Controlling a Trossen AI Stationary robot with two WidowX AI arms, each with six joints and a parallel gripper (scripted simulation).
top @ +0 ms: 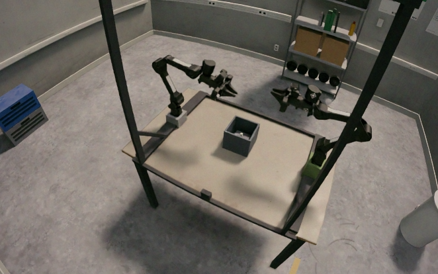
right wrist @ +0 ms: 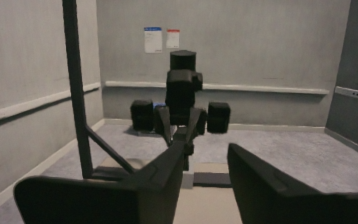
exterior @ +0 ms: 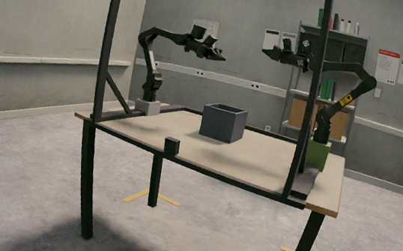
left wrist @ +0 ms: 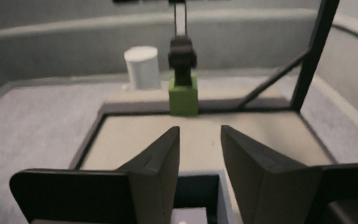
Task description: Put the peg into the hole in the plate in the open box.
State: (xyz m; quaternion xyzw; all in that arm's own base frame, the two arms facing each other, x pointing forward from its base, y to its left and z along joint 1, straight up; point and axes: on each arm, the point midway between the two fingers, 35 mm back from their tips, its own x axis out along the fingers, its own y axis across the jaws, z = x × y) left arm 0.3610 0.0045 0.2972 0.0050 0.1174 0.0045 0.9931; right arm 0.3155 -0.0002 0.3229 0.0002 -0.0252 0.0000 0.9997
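The open grey box (top: 241, 137) stands in the middle of the table, also in the exterior view (exterior: 223, 122). The pale peg (top: 241, 134) stands upright at the bottom of the box, in the plate; how deep it sits I cannot tell. My left gripper (top: 233, 92) (exterior: 222, 59) (left wrist: 200, 132) is raised high above the far left of the table, fingers a little apart with nothing between them. The box rim (left wrist: 197, 200) shows low in the left wrist view. My right gripper (top: 274, 93) (exterior: 265, 52) (right wrist: 205, 149) hovers high off the far edge, fingers apart and empty.
Black frame posts (top: 119, 79) rise at the table's corners. The right arm's green base (left wrist: 183, 95) and the left arm's grey base (top: 176, 118) sit at opposite table ends. A shelf (top: 319, 46) stands behind, and a white bin (top: 421, 225) stands on the floor.
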